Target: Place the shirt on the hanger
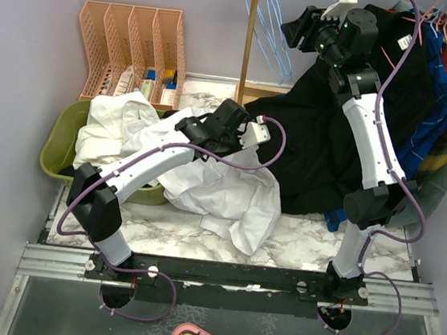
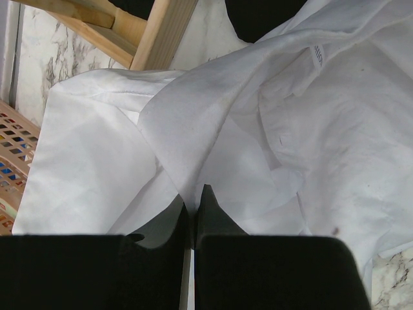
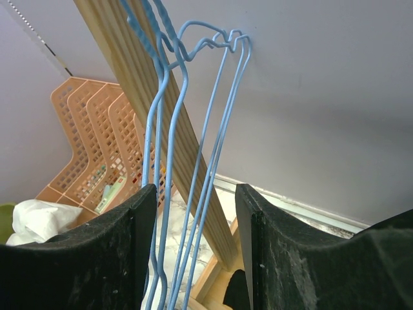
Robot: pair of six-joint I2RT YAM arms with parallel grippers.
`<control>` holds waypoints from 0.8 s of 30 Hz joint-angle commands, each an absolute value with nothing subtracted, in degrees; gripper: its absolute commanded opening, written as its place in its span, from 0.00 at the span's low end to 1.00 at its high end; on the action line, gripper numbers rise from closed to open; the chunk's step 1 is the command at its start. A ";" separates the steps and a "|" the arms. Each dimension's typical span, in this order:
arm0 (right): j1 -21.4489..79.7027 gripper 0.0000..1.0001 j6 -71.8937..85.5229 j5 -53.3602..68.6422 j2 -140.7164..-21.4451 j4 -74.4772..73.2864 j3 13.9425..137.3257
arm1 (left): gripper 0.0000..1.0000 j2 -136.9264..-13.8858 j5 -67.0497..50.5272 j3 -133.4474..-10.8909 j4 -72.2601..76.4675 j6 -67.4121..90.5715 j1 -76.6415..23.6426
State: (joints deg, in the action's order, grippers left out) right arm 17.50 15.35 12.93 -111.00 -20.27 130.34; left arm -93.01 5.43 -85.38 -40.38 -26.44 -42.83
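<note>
One fold of shirt (image 2: 290,161) in left gripper (image 2: 193,197).

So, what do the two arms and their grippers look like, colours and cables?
The left arm and right arm are alike: white link shells, black joints and black bases. A thin purple cable loops loosely along each. The left gripper has plain black, flat-sided fingers, the right gripper ribbed black ones. I see no markings.

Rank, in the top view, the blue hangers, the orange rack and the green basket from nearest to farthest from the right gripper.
1. Blue hangers: just left of the right gripper, at the back.
2. Orange rack: back left.
3. Green basket: far left, nearer the front.
</note>
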 commanded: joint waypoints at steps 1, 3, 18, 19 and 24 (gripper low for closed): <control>17.14 0.52 15.52 13.93 -110.13 -19.59 130.12 | 0.00 -93.26 5.52 -86.86 -39.93 -25.93 -42.63; 17.09 0.52 15.53 14.18 -110.37 -20.00 129.76 | 0.00 -93.22 5.55 -86.67 -39.84 -26.08 -42.63; 17.18 0.51 15.15 15.64 -109.96 -22.07 126.79 | 0.00 -93.16 5.76 -86.44 -39.75 -26.02 -42.58; 17.22 0.49 15.03 15.45 -109.86 -22.07 126.48 | 0.00 -93.16 5.73 -86.48 -39.74 -26.06 -42.62; 17.15 0.37 13.81 14.12 -108.44 -21.75 123.82 | 0.00 -92.91 6.04 -86.07 -39.51 -26.12 -42.62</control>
State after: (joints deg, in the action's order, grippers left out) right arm 17.50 14.94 14.46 -110.96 -21.43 126.04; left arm -93.01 5.43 -85.38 -40.38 -26.44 -42.83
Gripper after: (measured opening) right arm 0.432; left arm 0.021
